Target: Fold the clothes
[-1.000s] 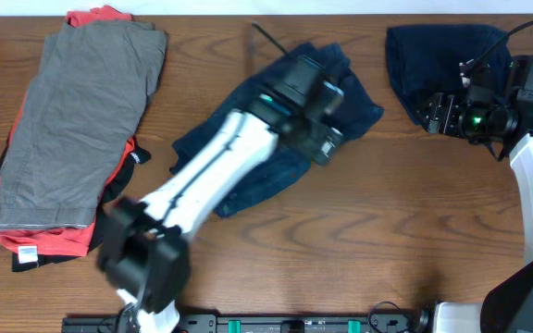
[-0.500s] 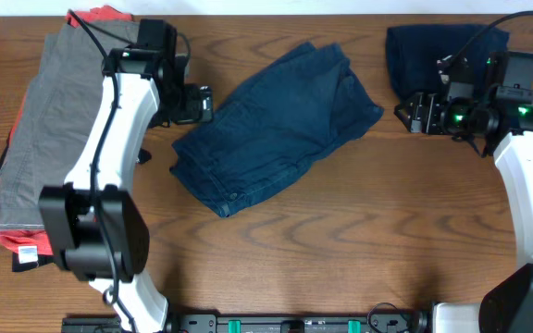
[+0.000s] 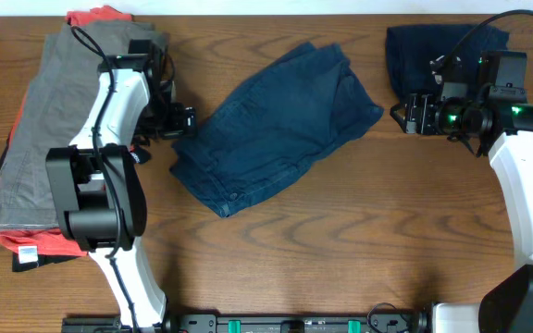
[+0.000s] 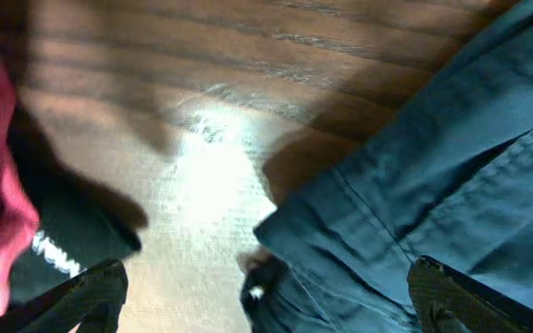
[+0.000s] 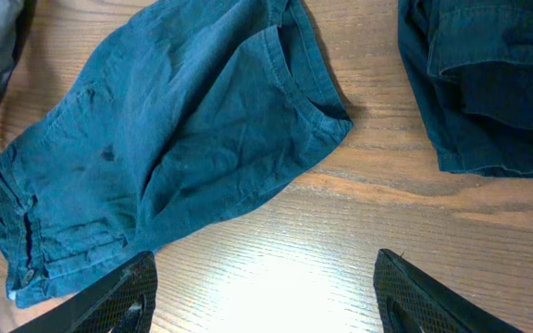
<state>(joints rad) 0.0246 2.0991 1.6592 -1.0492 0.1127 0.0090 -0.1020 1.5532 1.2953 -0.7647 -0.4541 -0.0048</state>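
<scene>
left fingers (image 3: 181, 121) apart, clamped on nothing, low at the waistband corner of the navy-blue shorts (image 3: 280, 129). right fingers (image 3: 403, 115) apart too, over bare desk (image 3: 359, 240) beside a folded navy garment (image 3: 438, 51). shorts flat at mid-desk. at far left, a stack: grey garment (image 3: 72, 120) over red-orange garment (image 3: 95, 16).

Glare patch on table (image 4: 206, 171); L-wrist view blurry
</scene>
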